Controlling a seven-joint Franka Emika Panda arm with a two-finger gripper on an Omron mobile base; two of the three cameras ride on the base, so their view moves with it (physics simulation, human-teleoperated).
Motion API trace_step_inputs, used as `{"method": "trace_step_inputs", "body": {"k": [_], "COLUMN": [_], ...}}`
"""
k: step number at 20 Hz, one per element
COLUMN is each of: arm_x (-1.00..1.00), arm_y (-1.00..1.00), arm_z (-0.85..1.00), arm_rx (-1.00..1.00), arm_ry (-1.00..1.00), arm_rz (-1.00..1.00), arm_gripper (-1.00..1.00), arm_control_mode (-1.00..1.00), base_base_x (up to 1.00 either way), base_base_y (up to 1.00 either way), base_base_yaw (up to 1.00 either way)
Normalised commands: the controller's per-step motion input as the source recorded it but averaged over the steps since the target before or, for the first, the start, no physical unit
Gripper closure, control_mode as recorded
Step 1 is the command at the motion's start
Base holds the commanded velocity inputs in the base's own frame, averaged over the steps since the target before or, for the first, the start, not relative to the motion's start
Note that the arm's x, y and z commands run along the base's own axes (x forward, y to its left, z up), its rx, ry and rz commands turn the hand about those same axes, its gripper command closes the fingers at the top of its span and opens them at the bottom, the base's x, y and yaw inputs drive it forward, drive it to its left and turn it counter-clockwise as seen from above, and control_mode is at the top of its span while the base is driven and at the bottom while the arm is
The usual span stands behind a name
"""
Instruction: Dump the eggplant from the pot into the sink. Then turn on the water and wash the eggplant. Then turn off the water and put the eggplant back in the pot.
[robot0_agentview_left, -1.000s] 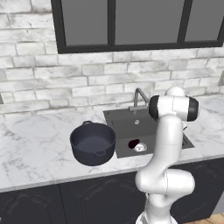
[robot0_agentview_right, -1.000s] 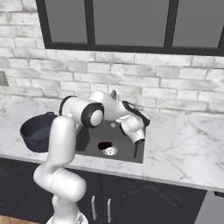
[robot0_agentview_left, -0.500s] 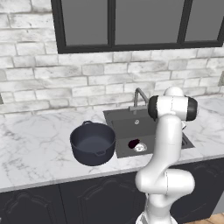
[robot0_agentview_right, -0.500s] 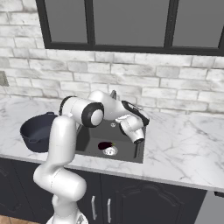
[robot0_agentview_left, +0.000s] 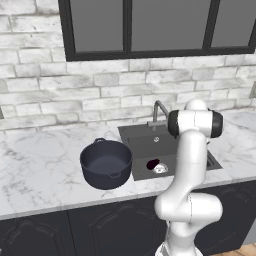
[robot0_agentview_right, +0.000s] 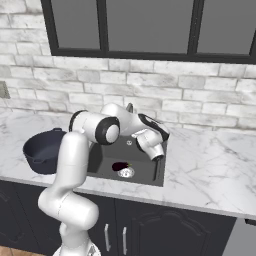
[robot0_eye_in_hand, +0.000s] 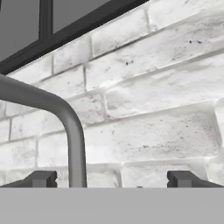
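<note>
Here, half hidden: faucet (robot0_agentview_left: 159, 111) behind the arm. Lying in the sink (robot0_agentview_right: 102, 161), eggplant (robot0_agentview_right: 119, 166) beside the drain (robot0_agentview_right: 126, 172), pointing unclear. Gripper (robot0_eye_in_hand: 112, 179) spread wide, holding nothing.

A white marble counter (robot0_agentview_left: 35, 165) veined in grey runs along the wall, with dark cabinet doors (robot0_agentview_left: 115, 225) below it — slim metal handles (robot0_agentview_right: 106, 235) show on two of them in the right base view; behind the counter rises a wall of pale, whitewashed brick (robot0_agentview_left: 75, 95), seen close up in the hand view (robot0_eye_in_hand: 157, 100). Above the brick sits a black-framed window (robot0_agentview_right: 150, 27) with dark panes split by upright bars; a small grey wall plate (robot0_agentview_right: 4, 90) is fixed to the brick at the far left of the right base view.
</note>
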Motion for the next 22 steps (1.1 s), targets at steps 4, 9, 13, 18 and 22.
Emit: {"method": "trace_step_inputs", "body": {"k": [4,9,13,18,22], "arm_x": [0.26,0.27,0.25,0.32,0.41], "arm_y": [0.12,0.0,0.0,0.0,0.0], "arm_z": [-0.11,-0.14,-0.22,-0.28,-0.16], "arm_rx": [-0.01,-0.02,-0.02,-0.02,-0.01], "arm_ry": [0.0,0.01,0.02,0.05,0.04], "arm_rz": [0.0,-0.02,-0.04,-0.05,-0.05], "arm_gripper": [-1.0,-1.0,-1.0,-1.0,-1.0], "arm_control_mode": [-1.0,-1.0,-1.0,-1.0,-1.0], "base_base_x": [0.0,0.0,0.0,0.0,0.0], "base_base_y": [0.0,0.0,0.0,0.0,0.0], "base_base_yaw": [0.0,0.0,0.0,0.0,0.0]}}
